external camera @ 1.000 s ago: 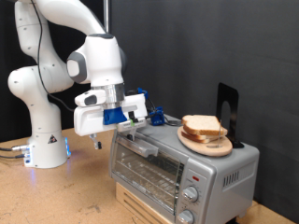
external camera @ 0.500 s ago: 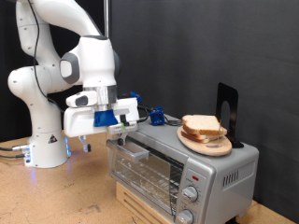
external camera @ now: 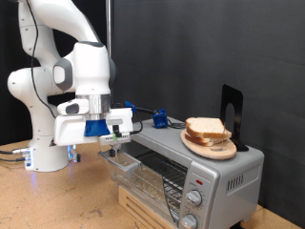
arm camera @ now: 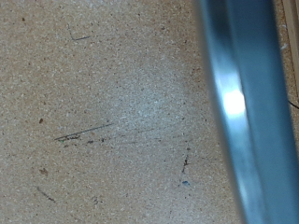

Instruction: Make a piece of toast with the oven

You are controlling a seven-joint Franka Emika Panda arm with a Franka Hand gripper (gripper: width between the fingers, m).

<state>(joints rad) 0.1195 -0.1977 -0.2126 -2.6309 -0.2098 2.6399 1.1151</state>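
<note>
Oven [external camera: 191,172] door now pulled partway open w/ fingers [external camera: 112,145] at its handle; finger gap wide.

In the exterior view the pincer [external camera: 112,143] below its own blue-and-white mount has its fingers wide apart. The boxy silver toaster oven [external camera: 205,176] is cut off by the bottom edge. In the wrist view a blurred metal bar [arm camera: 243,112] crosses the speckled tabletop [arm camera: 103,103], leaving its identity unclear.
</note>
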